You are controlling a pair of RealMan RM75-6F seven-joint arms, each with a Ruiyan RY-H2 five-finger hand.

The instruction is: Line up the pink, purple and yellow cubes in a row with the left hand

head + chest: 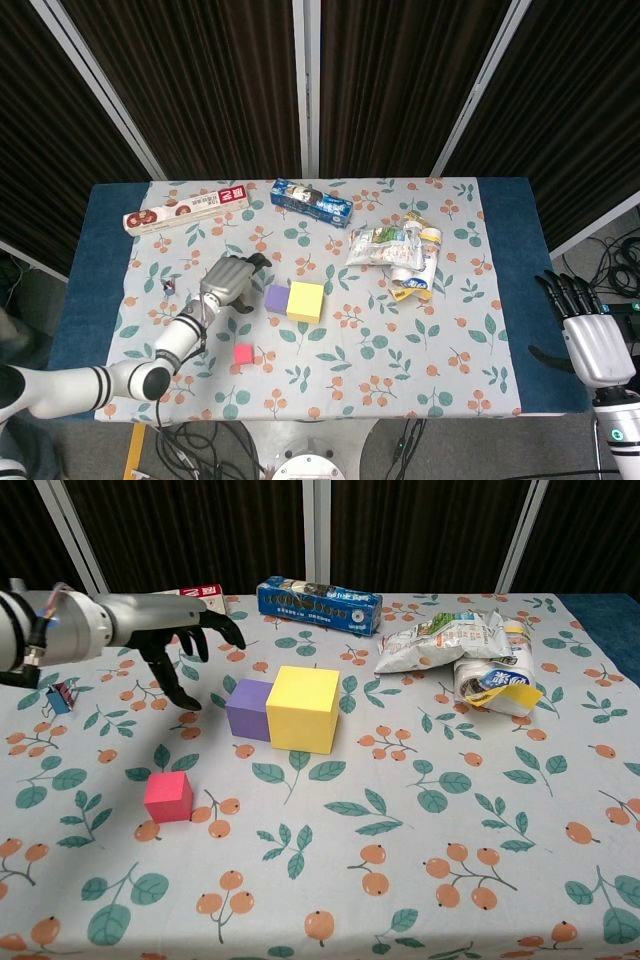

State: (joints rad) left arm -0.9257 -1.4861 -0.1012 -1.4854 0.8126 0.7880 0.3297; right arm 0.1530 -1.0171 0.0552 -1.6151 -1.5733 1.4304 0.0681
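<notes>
Pink cube (168, 796), purple cube (248, 708), yellow cube (302, 708); white tablecloth (480, 810) patterned with orange berries, green leaves; black fingers (170, 685).

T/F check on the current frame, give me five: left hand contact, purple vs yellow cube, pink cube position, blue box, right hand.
1. The left hand grips the purple cube. False: it holds nothing, fingers apart, off to the cube's side.
2. The purple cube sits against the yellow cube. True.
3. The pink cube is stacked on the yellow cube. False: it lies alone on the tablecloth, nearer the robot.
4. A blue box lies at the table's far side. True.
5. The right hand holds the snack bag. False: it is off the table edge, holding nothing.
</notes>
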